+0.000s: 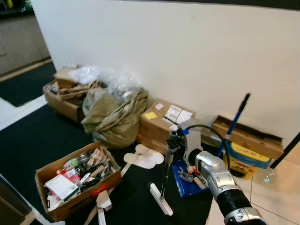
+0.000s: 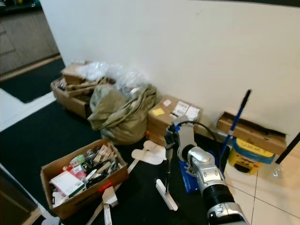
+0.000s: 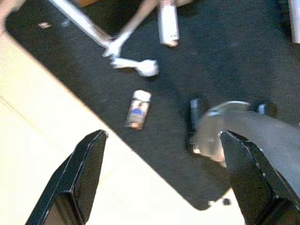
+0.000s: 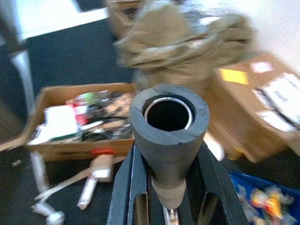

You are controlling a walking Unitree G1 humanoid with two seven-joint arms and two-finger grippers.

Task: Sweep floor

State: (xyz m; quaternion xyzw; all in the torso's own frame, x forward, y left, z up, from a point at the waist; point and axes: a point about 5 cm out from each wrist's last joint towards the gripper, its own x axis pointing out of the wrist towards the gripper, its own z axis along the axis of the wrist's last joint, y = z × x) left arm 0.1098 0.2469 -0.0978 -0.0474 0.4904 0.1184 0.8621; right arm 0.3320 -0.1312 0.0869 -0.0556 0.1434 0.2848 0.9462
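Note:
My right gripper (image 1: 174,140) is shut on the handle of a sweeper. Its thin metal pole runs down to a white head (image 1: 161,199) resting on the black carpet (image 1: 37,140). In the right wrist view the dark grey foam grip (image 4: 168,122) with its hollow tube end stands between my black fingers (image 4: 126,197). My left gripper (image 3: 161,178) hangs open over the carpet's edge, nothing between its fingers. Litter lies below it: a small printed packet (image 3: 138,109), a white crumpled piece (image 3: 147,68) and a white tube (image 3: 168,23).
An open cardboard box of odds and ends (image 1: 75,180) sits at front left. A stuffed olive bag (image 1: 115,112) and cardboard boxes (image 1: 164,119) line the white wall. A blue-poled tool (image 1: 234,122) leans there beside a yellow container (image 1: 248,157). A blue tray (image 1: 185,180) lies by pale tiles (image 1: 276,192).

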